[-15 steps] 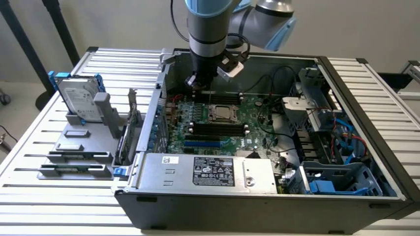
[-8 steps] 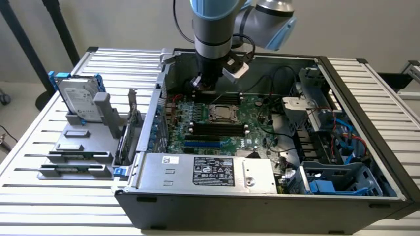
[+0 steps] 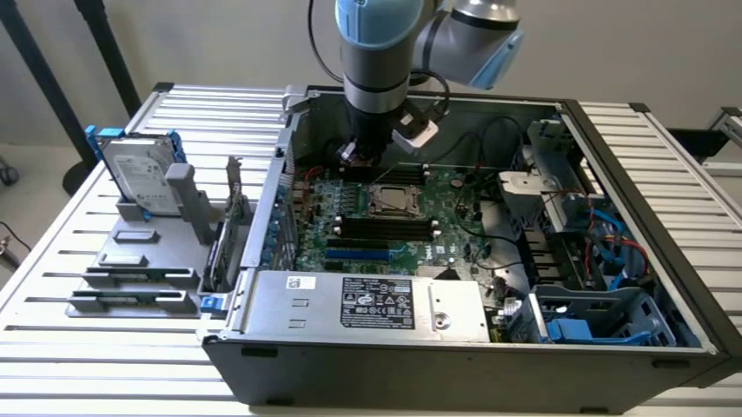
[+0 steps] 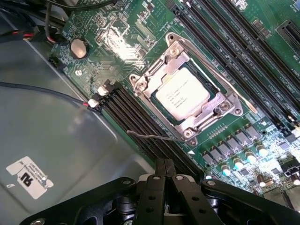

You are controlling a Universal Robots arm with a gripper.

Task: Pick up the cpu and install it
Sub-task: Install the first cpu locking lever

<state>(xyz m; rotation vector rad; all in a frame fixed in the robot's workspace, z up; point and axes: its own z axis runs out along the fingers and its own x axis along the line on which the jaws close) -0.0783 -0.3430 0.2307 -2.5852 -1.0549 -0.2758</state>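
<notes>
- The pincer has its two black fingers pressed together with nothing between them; it holds no part.
- The cpu sits flat in its socket on the green motherboard, its dull silver top facing up with fine print on it.
- The cpu lies a little ahead of the pincer's tips, apart from them, not touched.
- A silver metal frame surrounds the cpu on the socket, with screws at its corners.
- A thin wire lever lies between the pincer's tips and the socket, close to the frame's near corner.
- Black memory slots run in rows beside the socket, passing just under the pincer's tips.
- In the exterior view the arm reaches down into the open computer case, with the pincer low over the board just behind the cpu.
- A coin cell sits on the board, well away from the pincer, beyond the socket's far side.
- Outside the case, on the slatted table, a hard drive stands upright in a grey holder, well apart from the pincer.
</notes>
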